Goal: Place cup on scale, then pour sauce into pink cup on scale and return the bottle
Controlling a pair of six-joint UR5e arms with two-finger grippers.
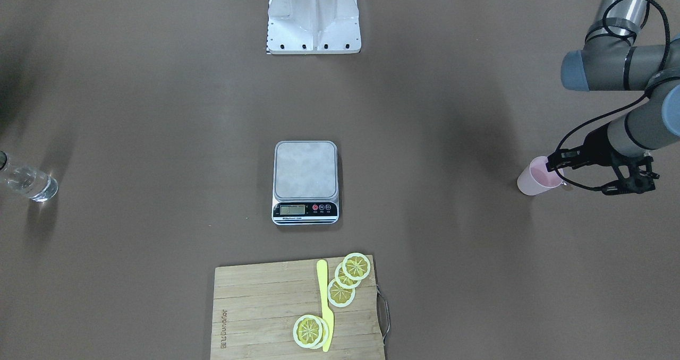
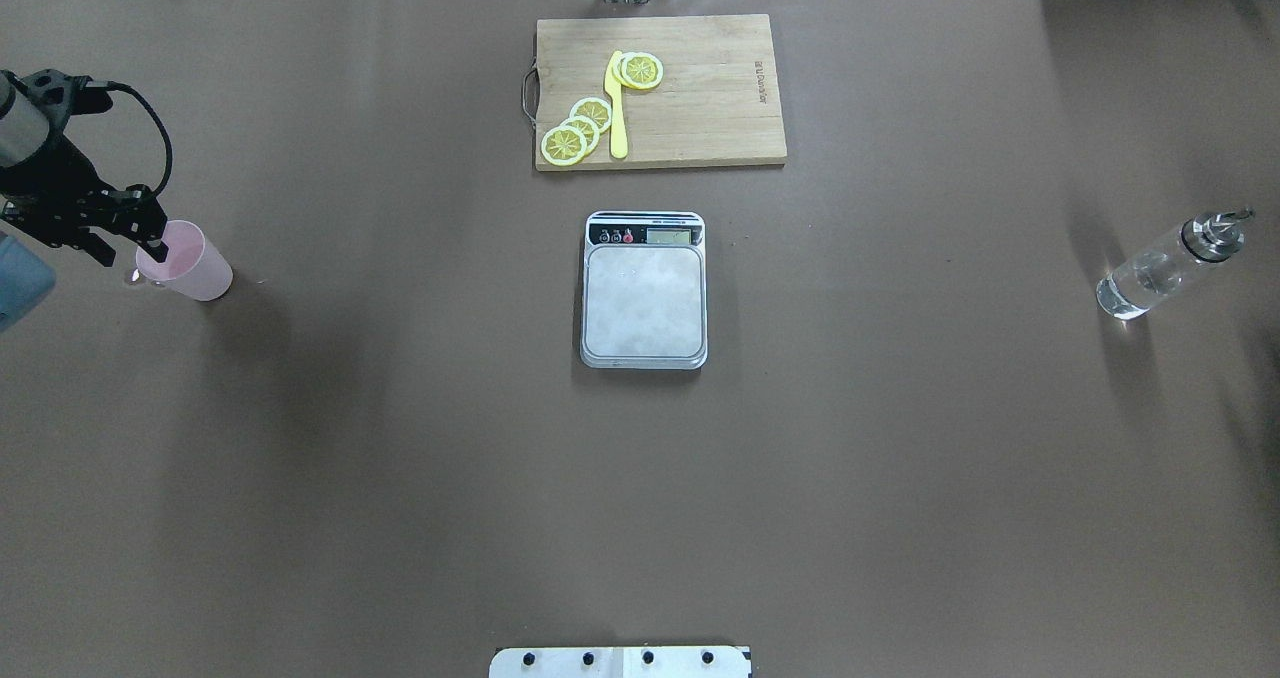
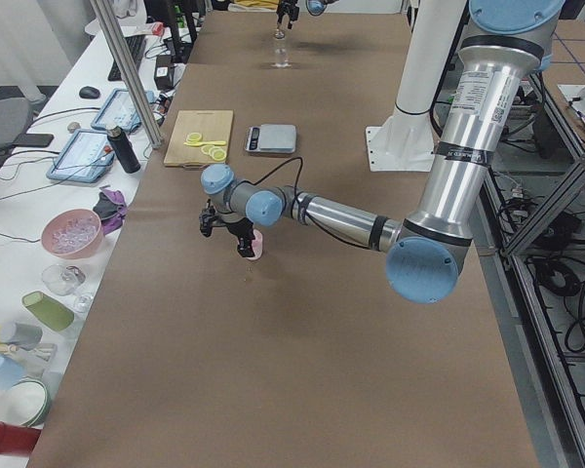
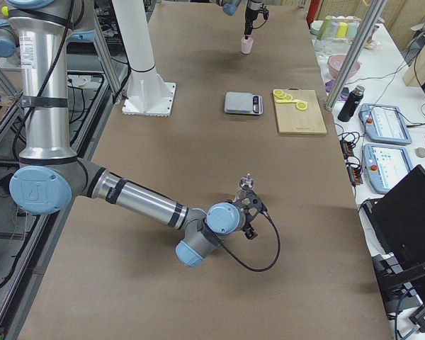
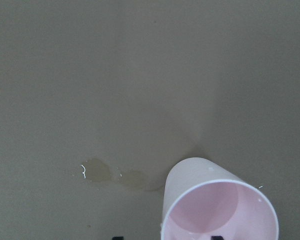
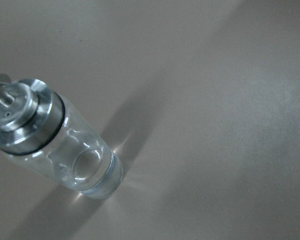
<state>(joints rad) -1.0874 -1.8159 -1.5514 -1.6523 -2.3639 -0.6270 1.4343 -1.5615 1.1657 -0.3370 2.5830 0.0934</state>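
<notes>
**Left jaws astride cup rim; bottle alone at far end**

Cup, pale pink, stood on the brown table at the robot's far left, well apart from the scale. It was not on the platform.

Left gripper was down at the cup's rim. In the left wrist view one fingertip sat inside the cup and the other outside the wall, with a wide gap between them. The jaws were spread and not pinching the wall.

Two small wet patches glistened on the table just beside the cup's base.

Scale lay mid-table, its display strip facing away from the robot's base and toward the cutting board.

Bottle, with clear sauce inside and a metal spout top, stood at the robot's far right, well apart from the scale.

Right gripper was close to the bottle's top, and only the side views showed it. Its jaws stood wide open. The right wrist view showed the bottle from above with no finger in sight.

On the board were lemon slices in two groups, with a yellow knife between them.
</notes>
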